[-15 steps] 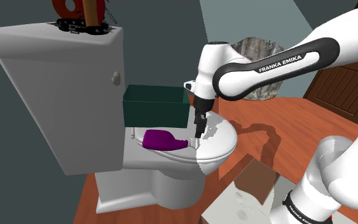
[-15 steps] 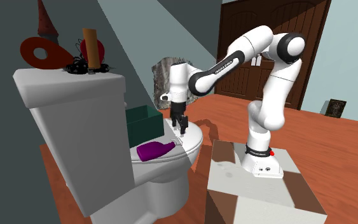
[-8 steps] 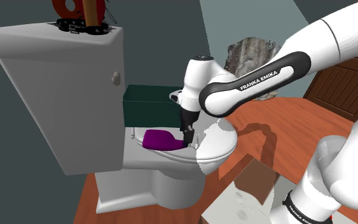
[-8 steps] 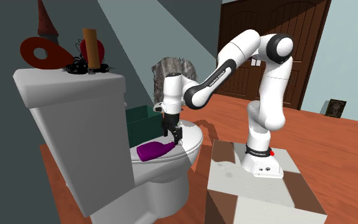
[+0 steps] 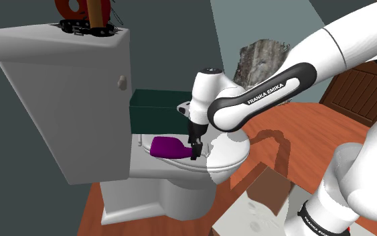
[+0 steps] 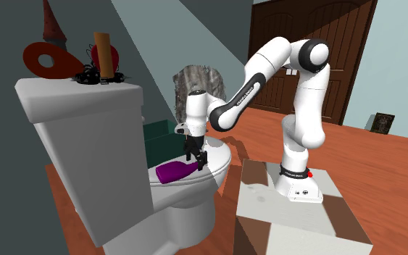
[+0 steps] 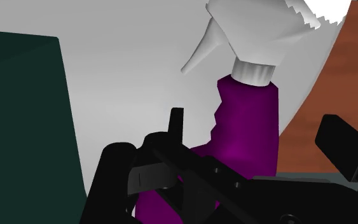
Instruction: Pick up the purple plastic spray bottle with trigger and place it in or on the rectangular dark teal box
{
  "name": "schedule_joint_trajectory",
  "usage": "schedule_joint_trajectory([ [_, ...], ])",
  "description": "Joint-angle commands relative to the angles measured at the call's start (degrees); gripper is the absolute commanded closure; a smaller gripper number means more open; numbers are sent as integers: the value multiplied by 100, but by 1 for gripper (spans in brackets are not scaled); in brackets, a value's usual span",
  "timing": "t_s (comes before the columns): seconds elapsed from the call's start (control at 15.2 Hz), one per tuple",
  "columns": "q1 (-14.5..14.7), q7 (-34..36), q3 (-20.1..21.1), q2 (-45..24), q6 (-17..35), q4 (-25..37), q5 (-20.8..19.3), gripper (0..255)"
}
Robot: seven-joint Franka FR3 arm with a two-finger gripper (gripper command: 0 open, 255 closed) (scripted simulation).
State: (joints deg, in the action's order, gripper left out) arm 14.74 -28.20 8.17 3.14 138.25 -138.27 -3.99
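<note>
While the purple spray bottle (image 5: 167, 146) lies on its side on the white toilet lid (image 5: 232, 153), just in front of the dark teal box (image 5: 161, 110), its long axis runs along that box's front face; the purple base points toward the box's end at the shoulder view's left, and the neck with the white trigger head (image 7: 260, 32) points past the box's other end, toward the lid's rounded front; the trigger lever juts out on the side facing the box. The gripper (image 5: 195, 151) hangs at the bottle's neck end, low over the lid and just off the box's near corner; the jaws stand apart, one to each side of the purple neck, and on the side away from the box red-brown floor (image 7: 311, 121) shows between finger and bottle, so the bottle is straddled but not clasped. Directly to the left of the box rises the white toilet tank (image 5: 59, 100); a red ring (image 6: 46, 61), a brown cylinder (image 6: 106, 49) and a black tangle (image 6: 93, 76) sit on its top, well above the box; a grey rock-like lump (image 5: 264, 57) stands beyond the box, behind the arm.
</note>
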Motion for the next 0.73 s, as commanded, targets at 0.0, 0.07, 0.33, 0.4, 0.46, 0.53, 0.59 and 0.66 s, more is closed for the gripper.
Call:
schedule_joint_trajectory([
  [0.0,1,4,1,-7,11,-3,-3,0],
  [0.07,1,4,1,-7,11,-3,-3,0],
  [0.33,0,3,1,-7,10,-2,-2,255],
  [0.4,0,3,1,-7,10,-2,-2,255],
  [0.46,1,3,1,-6,10,-2,-2,255],
  [0.53,1,3,1,-6,10,-2,-2,255],
  [0.59,1,3,1,-6,10,-2,-2,255],
  [0.66,0,3,1,-6,9,-2,-2,255],
])
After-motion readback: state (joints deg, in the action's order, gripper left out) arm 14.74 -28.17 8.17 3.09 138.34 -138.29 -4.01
